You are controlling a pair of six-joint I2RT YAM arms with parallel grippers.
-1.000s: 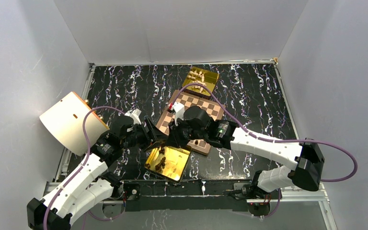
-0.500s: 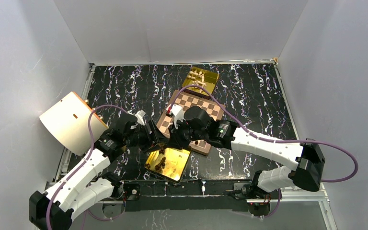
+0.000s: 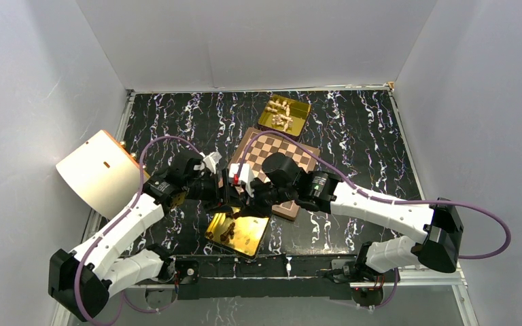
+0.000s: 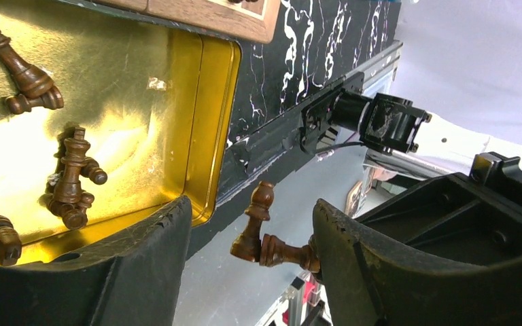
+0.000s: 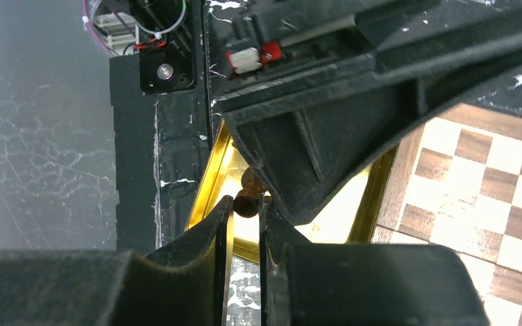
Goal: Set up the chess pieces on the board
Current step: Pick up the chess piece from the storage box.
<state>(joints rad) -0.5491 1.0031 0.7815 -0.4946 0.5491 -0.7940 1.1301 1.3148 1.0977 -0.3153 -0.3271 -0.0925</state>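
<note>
The board (image 3: 280, 153) lies mid-table, its checks also showing in the right wrist view (image 5: 489, 197). A gold tray (image 3: 253, 235) in front of it holds several dark chess pieces (image 4: 71, 178). My grippers meet above this tray. The left gripper (image 3: 227, 193) has its jaws wide apart (image 4: 248, 216). Between them hang two dark pieces joined base to base: a pawn (image 4: 255, 224) and a lying piece (image 4: 284, 250) whose head touches the right finger. My right gripper (image 5: 246, 205) is shut on a dark piece's round head (image 5: 247, 198), right beside the left finger (image 5: 312, 149).
A second gold tray (image 3: 300, 111) with cream pieces stands behind the board. A large beige curved object (image 3: 98, 173) leans at the left wall. The table's front rail and arm bases (image 4: 380, 122) lie just past the near tray.
My left gripper has turned and shifted slightly toward the near tray. My right gripper has shifted slightly down from the board's corner to meet it.
</note>
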